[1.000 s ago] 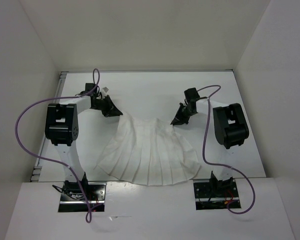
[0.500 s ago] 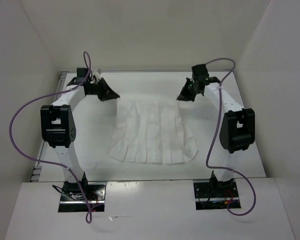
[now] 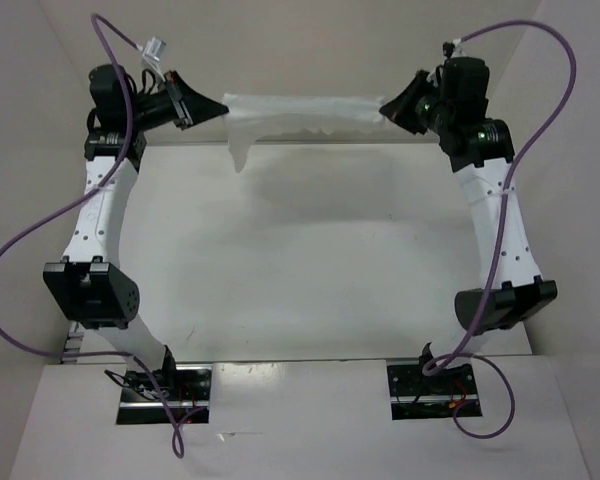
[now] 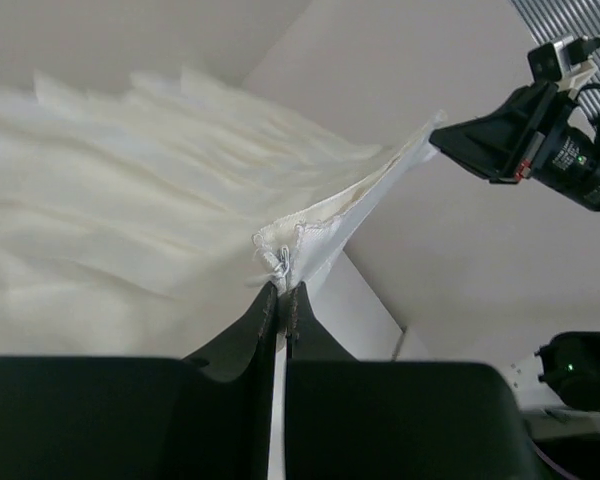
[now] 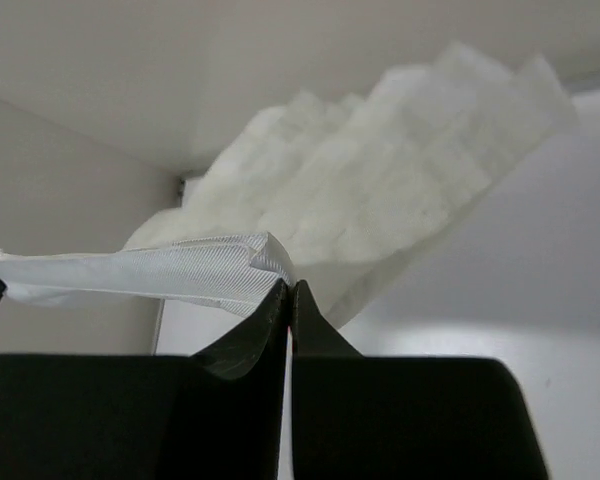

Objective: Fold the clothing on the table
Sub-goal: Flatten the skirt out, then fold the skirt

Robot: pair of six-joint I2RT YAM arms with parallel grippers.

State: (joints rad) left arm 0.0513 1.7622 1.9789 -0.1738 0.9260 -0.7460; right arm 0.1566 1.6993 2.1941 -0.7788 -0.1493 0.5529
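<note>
Both arms, left arm [image 3: 98, 210] and right arm [image 3: 502, 225], stand up from the near edge of the table [image 3: 310, 260] and reach high toward the far end. Left gripper [image 3: 218, 107]: jaws pinched together on one top corner of the clothing [image 3: 300, 110], with a frayed seam poking just past the tips in the wrist view. Right gripper [image 3: 388, 110]: jaws clamped on the opposite corner, a ribbed band of fabric bunched at the tips. Between them the top edge runs taut and nearly level in front of the back wall [image 3: 300, 45]. The pleats hang below it, and one tail droops lower near the left side. The garment appears to be off the surface altogether, with only its shadow [image 3: 310, 185] on the table. Judgement: it is held high and stretched while the pleats billow out toward the back wall, ready to be laid down squarely for a fold. Matching height at both corners should keep the edge from skewing.
</note>
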